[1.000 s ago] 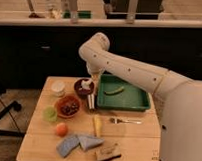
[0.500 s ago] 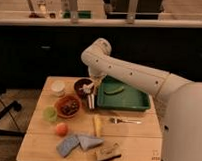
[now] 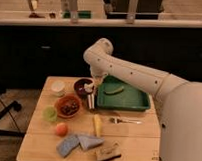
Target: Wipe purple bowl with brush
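Seen on the wooden worktop (image 3: 137, 141): hand (image 3: 90, 92) reaching down at the purple bowl (image 3: 81, 87), beside the green tray (image 3: 125, 102), with orange bowl (image 3: 67, 106), white cup (image 3: 57, 87), fork (image 3: 124, 121) and scrub block (image 3: 108, 153) nearby.

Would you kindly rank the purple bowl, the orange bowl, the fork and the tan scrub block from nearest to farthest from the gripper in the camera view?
The gripper is over the purple bowl.
1. Purple bowl: directly beneath it, at the table's back.
2. Orange bowl: just front-left.
3. Fork: front-right, before the green tray.
4. Tan scrub block: at the front edge.
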Robot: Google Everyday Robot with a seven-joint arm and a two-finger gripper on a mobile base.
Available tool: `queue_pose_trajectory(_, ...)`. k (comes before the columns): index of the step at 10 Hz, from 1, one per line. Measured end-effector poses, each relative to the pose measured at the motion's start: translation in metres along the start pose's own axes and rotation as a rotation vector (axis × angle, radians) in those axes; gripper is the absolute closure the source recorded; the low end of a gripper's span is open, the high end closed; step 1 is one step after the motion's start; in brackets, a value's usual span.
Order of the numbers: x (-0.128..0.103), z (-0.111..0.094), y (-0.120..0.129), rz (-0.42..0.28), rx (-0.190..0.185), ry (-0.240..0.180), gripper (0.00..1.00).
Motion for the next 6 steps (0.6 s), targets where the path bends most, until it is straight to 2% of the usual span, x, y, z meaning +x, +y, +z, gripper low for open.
queue_pose_trajectory(6,0.003,0.011,-0.015,0.021,0.007,-0.012,1.00)
